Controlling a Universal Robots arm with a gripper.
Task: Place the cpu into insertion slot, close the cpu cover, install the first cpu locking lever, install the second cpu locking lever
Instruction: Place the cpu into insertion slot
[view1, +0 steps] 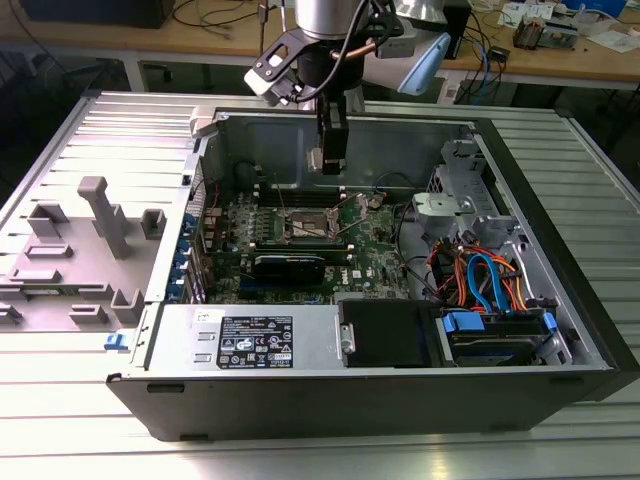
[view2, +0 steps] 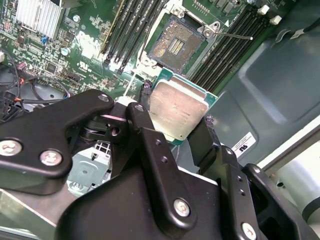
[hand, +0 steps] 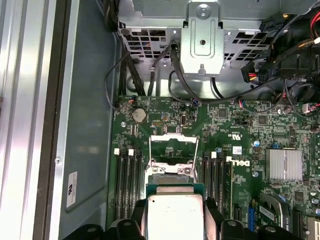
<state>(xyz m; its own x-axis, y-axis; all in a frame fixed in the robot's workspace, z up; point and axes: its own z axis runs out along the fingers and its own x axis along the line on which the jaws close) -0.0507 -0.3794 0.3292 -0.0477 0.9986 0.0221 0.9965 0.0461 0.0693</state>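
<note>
- Open socket (view2: 175, 45) just ahead of the fingers (view2: 145, 125) is bare, so there's free room under the held cpu (view2: 177, 112).
- Memory slots (view2: 227, 47) hug it on both finger sides, pretty tight.
- cpu cover (hand: 175, 137) stands flipped up past the fingertips; black cables (hand: 175, 85) and drive cage (hand: 202, 45) further on.

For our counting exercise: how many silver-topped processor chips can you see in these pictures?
1. The chip is held by the gripper, clear of the empty socket on the green board; another could be hidden.
</note>
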